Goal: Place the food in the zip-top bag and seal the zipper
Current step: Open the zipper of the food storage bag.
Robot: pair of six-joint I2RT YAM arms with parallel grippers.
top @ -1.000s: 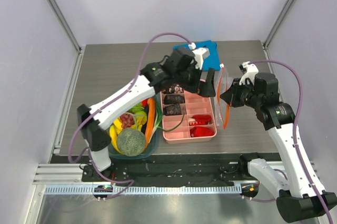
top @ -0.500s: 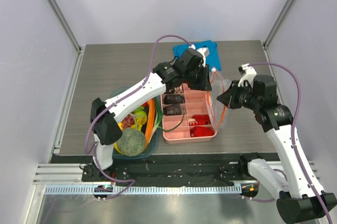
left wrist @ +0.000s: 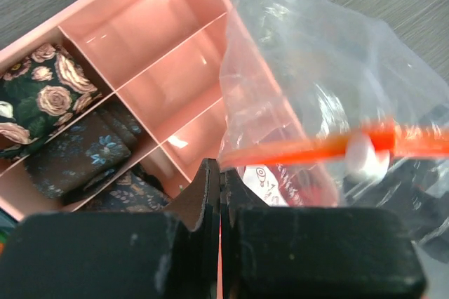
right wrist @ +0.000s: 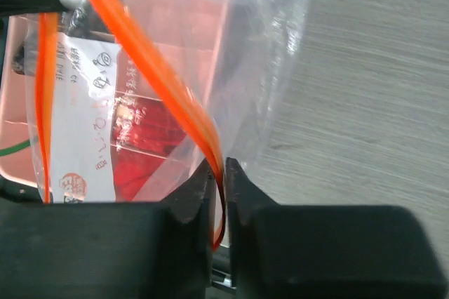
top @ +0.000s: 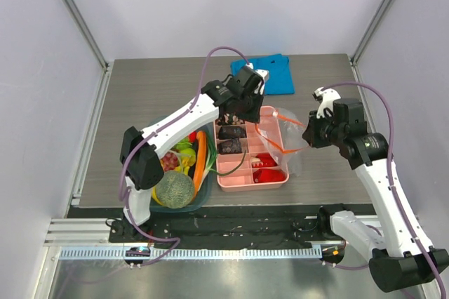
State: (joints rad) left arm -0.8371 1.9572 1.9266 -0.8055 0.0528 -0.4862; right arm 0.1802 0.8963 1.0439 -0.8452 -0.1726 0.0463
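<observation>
Hidden or unclear: in the top view the left arm covers the 12 o'clock end of the pink tray [top: 252,185]. The produce behind the melon [top: 174,189] is packed too tightly to sort piece by piece. Each wrist view cuts off most of the zip-top bag [top: 289,137].
Zip-top bag, place: clear and crinkled, at the tray's 3 o'clock edge, draped partly over that rim and stretched between the 2 grippers. No food shows inside it.
Zipper [top: 291,117], axis: runs roughly from 9 to 3 o'clock in the top view. Its 2 orange-red strands are parted, so the mouth stands open. A white slider [left wrist: 365,155] sits on the strand.
Left gripper [left wrist: 219,173]: fingers pressed together with no gap, pinching the bag's plastic edge at the 9 o'clock end of the mouth.
Right gripper [right wrist: 223,173]: fingers slightly apart and starting to open around the orange strip at the 3 o'clock end.
Label [right wrist: 84,123]: white, printed, on the bag wall.
Food: the melon lies at the 6 o'clock end of a teal basket [top: 209,183], at 9 o'clock of the tray and well apart from the bag.
Others: an orange carrot [top: 200,161] is in the basket. Dark floral bundles [left wrist: 42,99] and red pieces [top: 266,165] fill tray compartments. A blue cloth [top: 270,74] lies on the counter [top: 140,102] at 12 o'clock.
In the way: the tray stands between basket and bag.
</observation>
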